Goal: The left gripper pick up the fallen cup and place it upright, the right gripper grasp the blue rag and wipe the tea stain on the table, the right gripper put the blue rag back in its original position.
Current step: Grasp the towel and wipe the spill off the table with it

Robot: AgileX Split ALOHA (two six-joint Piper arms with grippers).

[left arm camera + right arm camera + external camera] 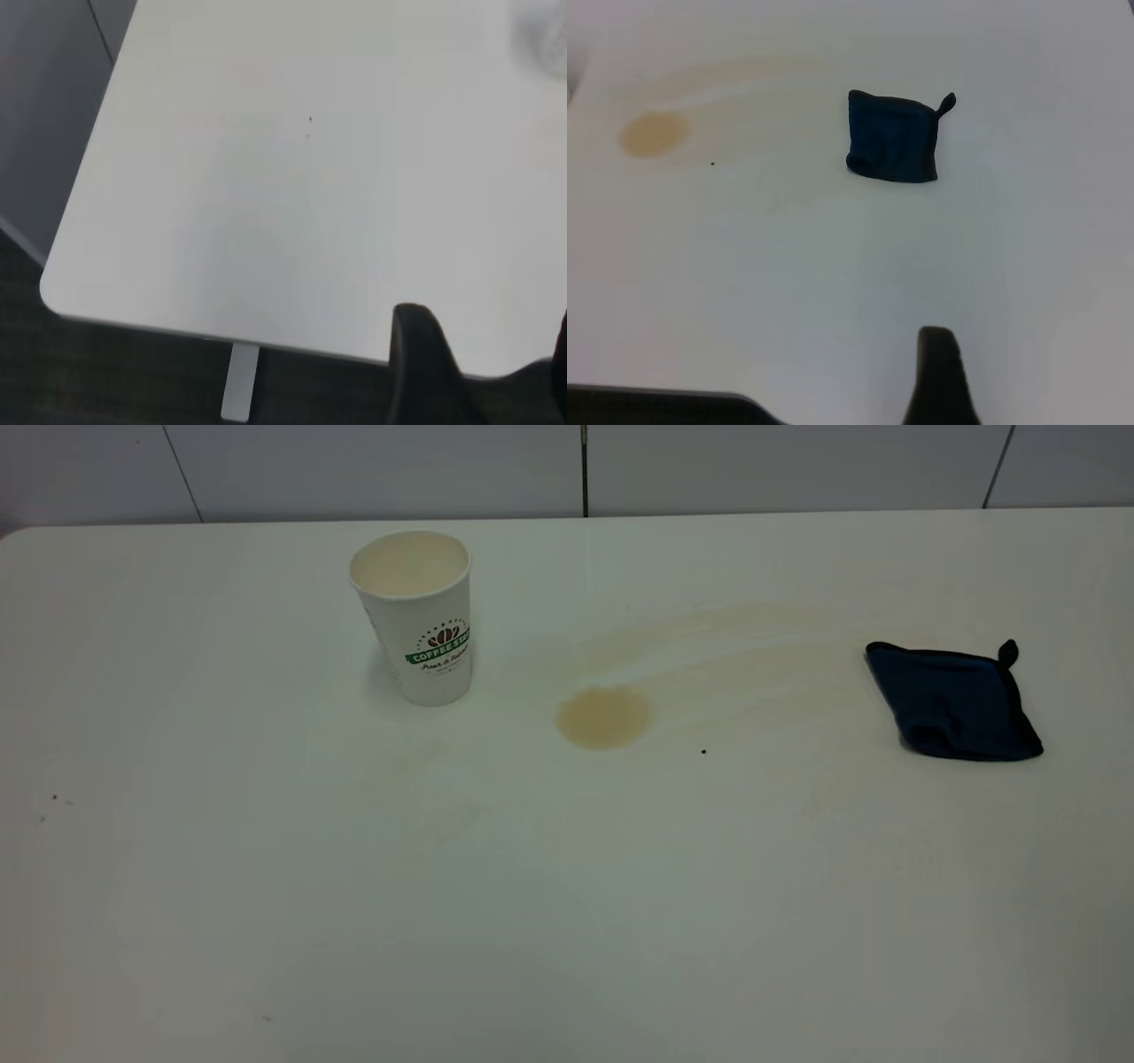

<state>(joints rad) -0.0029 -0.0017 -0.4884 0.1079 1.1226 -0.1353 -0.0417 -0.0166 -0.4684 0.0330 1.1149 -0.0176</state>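
The white paper cup [415, 615] with the green banner logo stands upright at the back left of the table [567, 921]. The light brown tea stain [603, 716] lies right of it at mid-table, with faint tan streaks behind. It also shows in the right wrist view [653, 134]. The blue rag [957, 702] lies flat at the right, also in the right wrist view [893, 137]. Neither arm shows in the exterior view. My left gripper [489, 354] is partly open over the table's left front corner. My right gripper [1041, 363] hangs well short of the rag, nothing held.
A tiny black speck [703, 751] lies right of the stain. The table's rounded corner [53, 297] and a leg [239, 381] show in the left wrist view, with dark floor beyond. A grey panelled wall [567, 469] runs behind the table.
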